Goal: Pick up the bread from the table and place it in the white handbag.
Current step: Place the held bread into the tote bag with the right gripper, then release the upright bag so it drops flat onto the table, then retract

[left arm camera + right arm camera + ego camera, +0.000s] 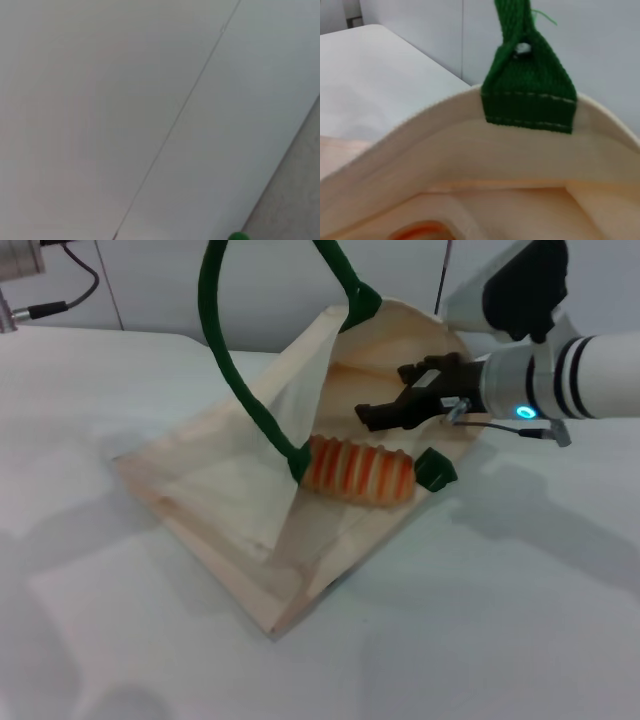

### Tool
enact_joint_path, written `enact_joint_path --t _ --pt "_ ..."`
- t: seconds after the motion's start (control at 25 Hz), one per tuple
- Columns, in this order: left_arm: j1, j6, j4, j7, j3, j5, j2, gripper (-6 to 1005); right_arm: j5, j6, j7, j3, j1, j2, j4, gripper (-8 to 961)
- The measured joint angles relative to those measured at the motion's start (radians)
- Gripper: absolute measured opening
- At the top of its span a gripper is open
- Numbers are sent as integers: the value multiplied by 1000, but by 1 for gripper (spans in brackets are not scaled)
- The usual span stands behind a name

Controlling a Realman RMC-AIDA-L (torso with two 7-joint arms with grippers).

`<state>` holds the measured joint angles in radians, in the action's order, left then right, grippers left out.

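Pale grey panelled wall [250, 280] behind, black cables [70, 295] at far left

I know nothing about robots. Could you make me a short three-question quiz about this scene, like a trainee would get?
1. True or false: the orange and cream striped ridged bread lies on bare table.
2. What lifts the cream fabric white handbag open? A) its dark green rope handle B) the bread
3. Fill in: the right hand hovers at the bag's ____.

Key: 1 false, it lies in the bag's mouth; 2 A; 3 opening.
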<state>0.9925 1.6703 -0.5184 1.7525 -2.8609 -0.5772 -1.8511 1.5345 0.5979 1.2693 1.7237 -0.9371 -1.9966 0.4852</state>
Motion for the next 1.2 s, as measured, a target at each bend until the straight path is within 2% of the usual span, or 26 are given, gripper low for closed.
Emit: enact_joint_path --t 0.2,0.56,0.96,1.12,1.2 --pt "0 -11 0 0 0 -1 -1 119 -1 2 4 -5 9 6 -1 897" --pt "-5 -48 0 -7 -1 2 -10 306 -1 11 12 -7 14 2 7 897" --pt "-12 -57 0 -11 -1 -1 -8 502 0 -10 12 -26 28 14 -1 897" --pt "-33 -71 0 -12 0 -51 -14 616 0 -37 30 -81 52 21 4 897" --pt "-58 -82 0 -24 2 -131 -28 691 3 -42 68 -144 70 16 9 897"
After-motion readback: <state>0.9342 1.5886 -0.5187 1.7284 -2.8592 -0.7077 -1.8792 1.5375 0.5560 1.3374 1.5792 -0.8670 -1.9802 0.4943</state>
